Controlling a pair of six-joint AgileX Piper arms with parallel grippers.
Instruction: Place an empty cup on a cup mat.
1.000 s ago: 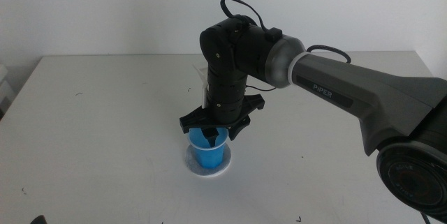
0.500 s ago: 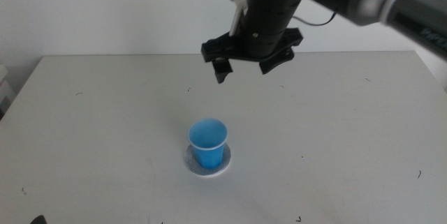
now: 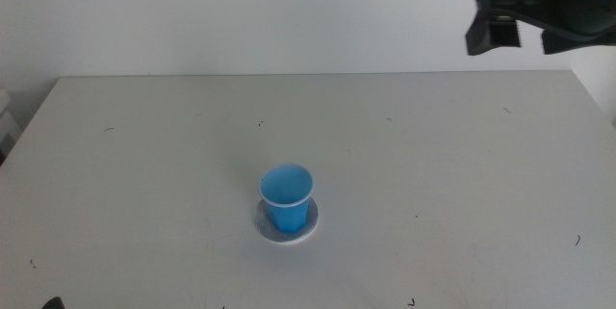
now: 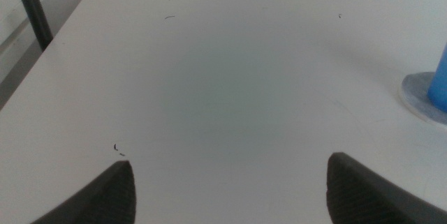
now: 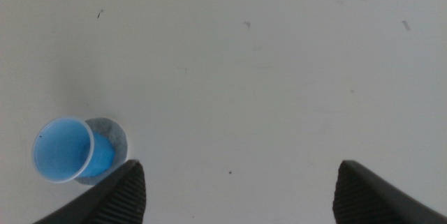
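The blue cup (image 3: 287, 196) stands upright on the round grey cup mat (image 3: 287, 229) in the middle of the table. Both also show in the right wrist view, the cup (image 5: 66, 149) and the mat (image 5: 113, 140), and at the edge of the left wrist view, the cup (image 4: 441, 77) and the mat (image 4: 420, 93). My right gripper (image 3: 525, 28) is open and empty, high above the table's far right, well away from the cup. My left gripper (image 4: 227, 185) is open and empty, low over the table near its front left; only a dark tip (image 3: 50, 303) shows in the middle view.
The white table (image 3: 433, 155) has a few small dark marks. A dark post (image 4: 31, 9) stands beyond its left edge. A white wall lies behind.
My right gripper has let go of the cup on the mat, risen and moved away to the upper right. The cup stays upright on the mat.
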